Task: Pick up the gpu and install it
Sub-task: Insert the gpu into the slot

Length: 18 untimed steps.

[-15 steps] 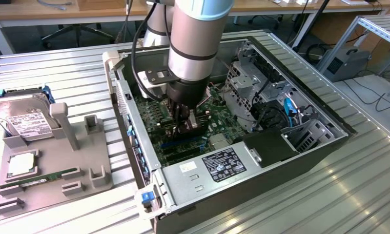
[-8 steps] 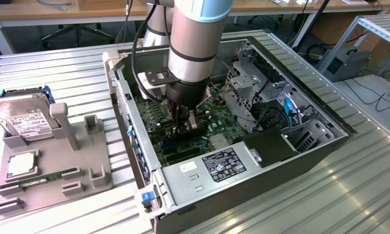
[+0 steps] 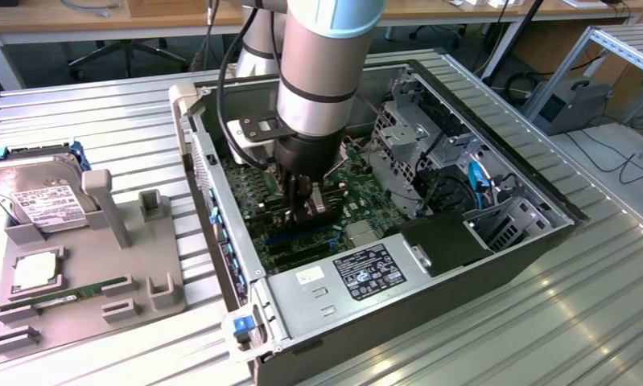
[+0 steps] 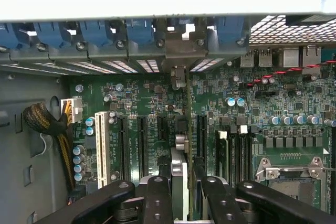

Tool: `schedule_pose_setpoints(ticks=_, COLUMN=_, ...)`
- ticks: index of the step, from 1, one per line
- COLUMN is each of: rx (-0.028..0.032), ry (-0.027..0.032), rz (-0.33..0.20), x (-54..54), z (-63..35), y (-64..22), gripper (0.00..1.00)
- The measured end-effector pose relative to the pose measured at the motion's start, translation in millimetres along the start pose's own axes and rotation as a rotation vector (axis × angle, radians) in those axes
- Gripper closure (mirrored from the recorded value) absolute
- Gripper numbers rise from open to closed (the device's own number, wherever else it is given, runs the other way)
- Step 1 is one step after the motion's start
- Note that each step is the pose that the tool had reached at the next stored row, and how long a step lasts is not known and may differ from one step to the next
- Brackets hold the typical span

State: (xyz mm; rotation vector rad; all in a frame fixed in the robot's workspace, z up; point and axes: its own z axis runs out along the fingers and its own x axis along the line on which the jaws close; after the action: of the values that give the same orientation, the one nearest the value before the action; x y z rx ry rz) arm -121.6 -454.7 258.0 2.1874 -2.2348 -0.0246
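Pincer (image 4: 184, 192) down inside open computer case (image 3: 536, 241), clenched on gpu (image 4: 181, 145). Gpu edge-on, upright, between black pincer fingers (image 4: 157, 198), standing over motherboard (image 4: 294, 103) among the expansion slots (image 4: 142, 145); end bracket up against the case's rear slot openings. Seated fully or not: cannot tell. Outside case, on exterior view's left: grey holder (image 3: 85, 281) on ribbed metal surface (image 3: 536, 338), hard drive (image 3: 37, 193) and memory stick (image 3: 80, 292) resting in it.
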Motion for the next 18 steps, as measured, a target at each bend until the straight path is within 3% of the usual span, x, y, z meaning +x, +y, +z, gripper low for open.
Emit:
schedule_pose_setpoints(ticks=3, rx=-0.0003, ry=0.0005, rz=0.000, x=0.1, z=-0.2, y=0.1, gripper=0.60)
schedule_pose_setpoints(ticks=8, rx=-0.0004, ry=0.0021, rz=0.000, x=-0.1, z=-2.8, y=0.1, gripper=0.60)
schedule_pose_setpoints(ticks=16, rx=-0.0002, ry=0.0036, rz=0.000, x=-3.9, z=-29.5, y=0.8, gripper=0.60)
schedule_pose_setpoints(ticks=18, rx=-0.0001, ry=0.0053, rz=0.000, x=-5.4, z=-32.3, y=0.8, gripper=0.60)
